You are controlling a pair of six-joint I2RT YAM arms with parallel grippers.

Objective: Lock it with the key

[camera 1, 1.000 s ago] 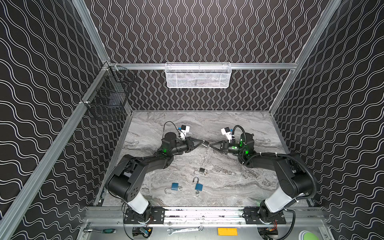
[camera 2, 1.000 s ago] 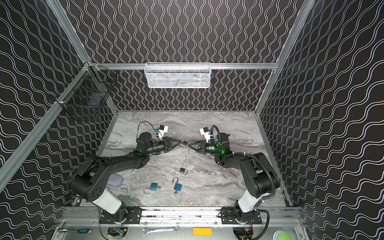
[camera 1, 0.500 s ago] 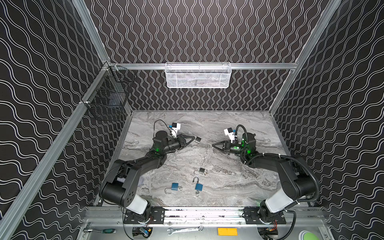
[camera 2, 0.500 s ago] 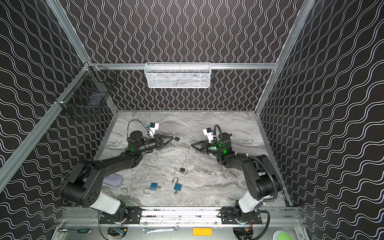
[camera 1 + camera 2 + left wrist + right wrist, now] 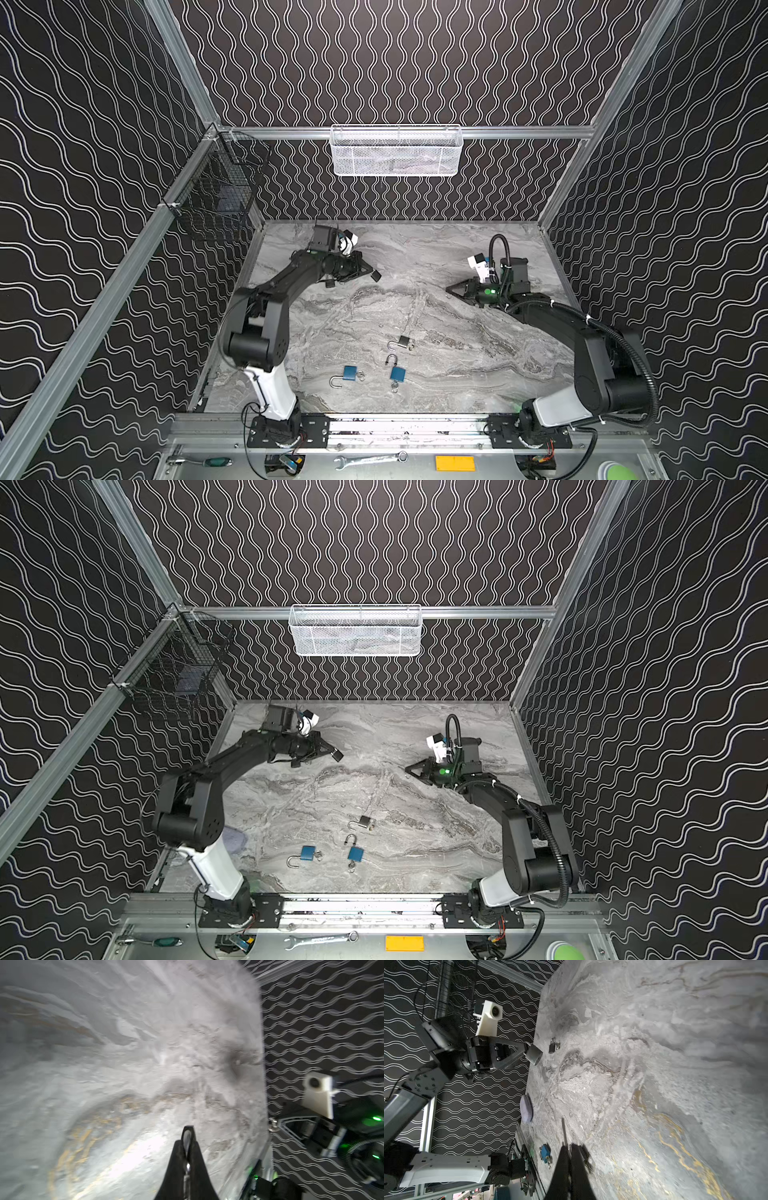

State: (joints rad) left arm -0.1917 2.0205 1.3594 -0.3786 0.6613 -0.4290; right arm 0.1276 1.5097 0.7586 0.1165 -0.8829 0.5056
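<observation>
My left gripper [image 5: 369, 273] is shut on a grey padlock [image 5: 376, 275], held above the back left of the table; the right wrist view shows the padlock [image 5: 534, 1055] sticking out past the fingertips. In the left wrist view only its thin edge [image 5: 187, 1136] shows between the shut jaws. My right gripper [image 5: 451, 289] hovers on the right of the table, shut on a key whose thin blade [image 5: 564, 1130] points out beyond the fingertips. The two grippers face each other with a wide gap between them.
A silver padlock [image 5: 402, 342] and two blue padlocks [image 5: 350, 372] [image 5: 397, 373] lie open near the table's front middle. A purple pad [image 5: 232, 839] lies by the left arm's base. A white basket [image 5: 395, 151] and a black wire basket [image 5: 216, 195] hang on the walls.
A second ago the two grippers met tip to tip at the middle. They have drawn apart: the left went back-left with the padlock, the right pulled away to the right with the key.
</observation>
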